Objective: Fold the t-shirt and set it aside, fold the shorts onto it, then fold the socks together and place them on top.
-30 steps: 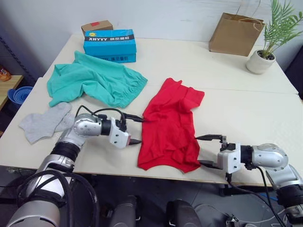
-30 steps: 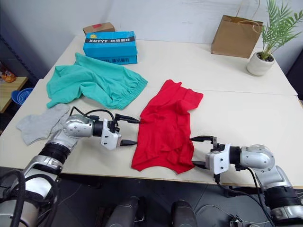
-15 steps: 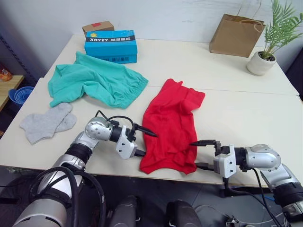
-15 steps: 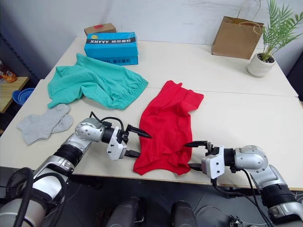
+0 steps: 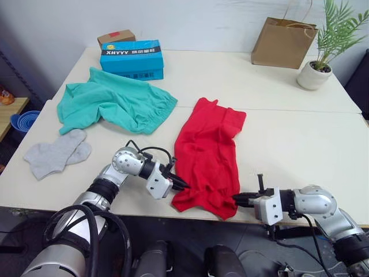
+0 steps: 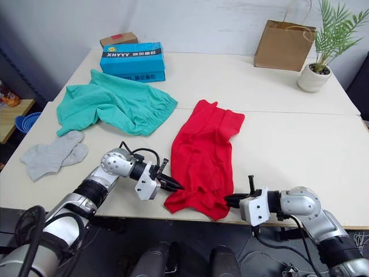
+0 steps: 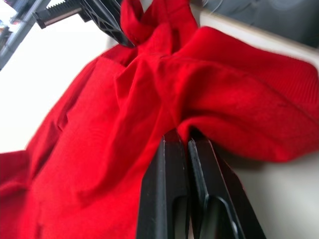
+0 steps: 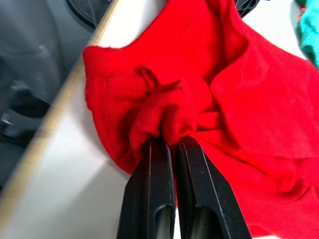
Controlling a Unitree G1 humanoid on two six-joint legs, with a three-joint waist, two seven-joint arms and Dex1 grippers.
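t-shirt on table | left gripper pinching near hem | right gripper pinching near hem

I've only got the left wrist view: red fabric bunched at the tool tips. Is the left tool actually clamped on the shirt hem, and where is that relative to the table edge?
Observer: Yes. The left tool is shut on the t-shirt at its near left corner, close to the table's front edge.
Operator: Right side?
Observer: The right tool is shut on the near right corner; the right wrist view shows fabric bunched between its fingers.
Operator: Other garments in the way?
Observer: No. The shorts lie apart from the shirt, farther back on the robot's left, and the socks sit near the left edge.
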